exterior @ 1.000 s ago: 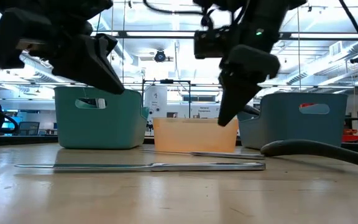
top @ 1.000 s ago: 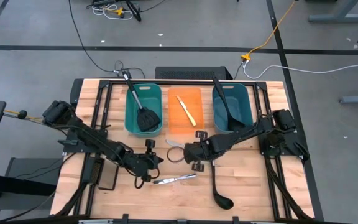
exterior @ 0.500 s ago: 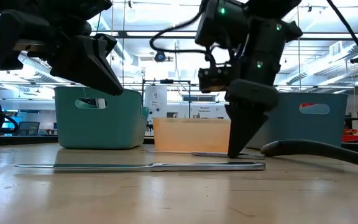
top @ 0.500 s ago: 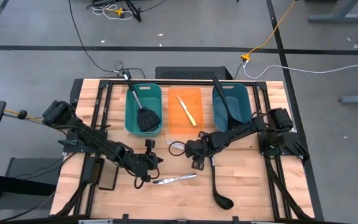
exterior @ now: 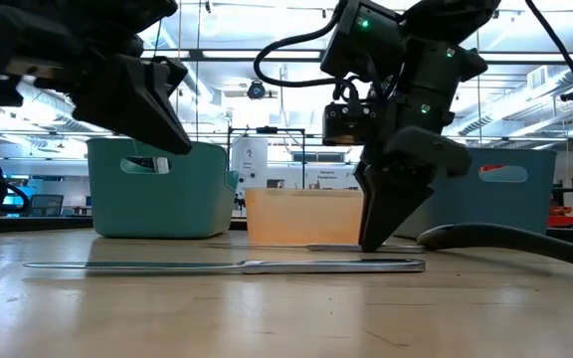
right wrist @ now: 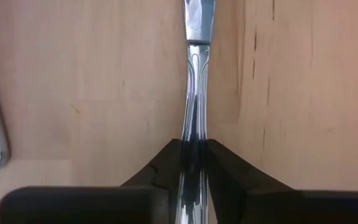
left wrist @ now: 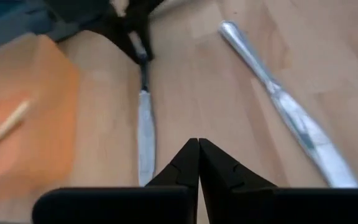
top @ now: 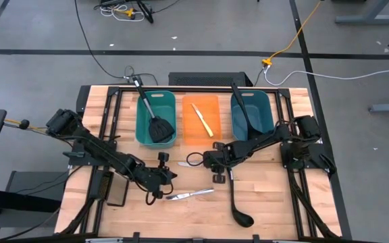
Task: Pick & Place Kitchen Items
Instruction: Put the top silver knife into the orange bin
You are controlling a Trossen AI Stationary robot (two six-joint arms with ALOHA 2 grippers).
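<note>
Looking down from the high view, a pale slatted wooden table [top: 269,202] carries three plastic bins in a row at the far side: a teal bin [top: 155,118] holding a black slotted spatula [top: 158,128], an orange bin [top: 200,120] with a cream-handled knife [top: 202,119], and a blue bin [top: 251,115] with a long black ladle [top: 247,121]. A second ladle [top: 236,206] lies on bare wood near the front edge. The right gripper [top: 204,161] sits just in front of the orange bin, at the end of a silver knife [top: 183,163]. The left gripper [top: 169,175] hangs beside another silver knife [top: 190,194], with a flat black pad [top: 117,194] close by its arm.

The low view shows the right gripper [exterior: 376,239] tip down at the tabletop, the nearer knife [exterior: 227,266] lying flat in open wood in front.

The left wrist view shows the left fingers [left wrist: 188,163] pressed together, empty, above the gap between two smooth steel knives [left wrist: 145,134].

The right wrist view shows the right fingers [right wrist: 225,171] straddling the polished, ridged handle of the silver knife [right wrist: 194,74].
</note>
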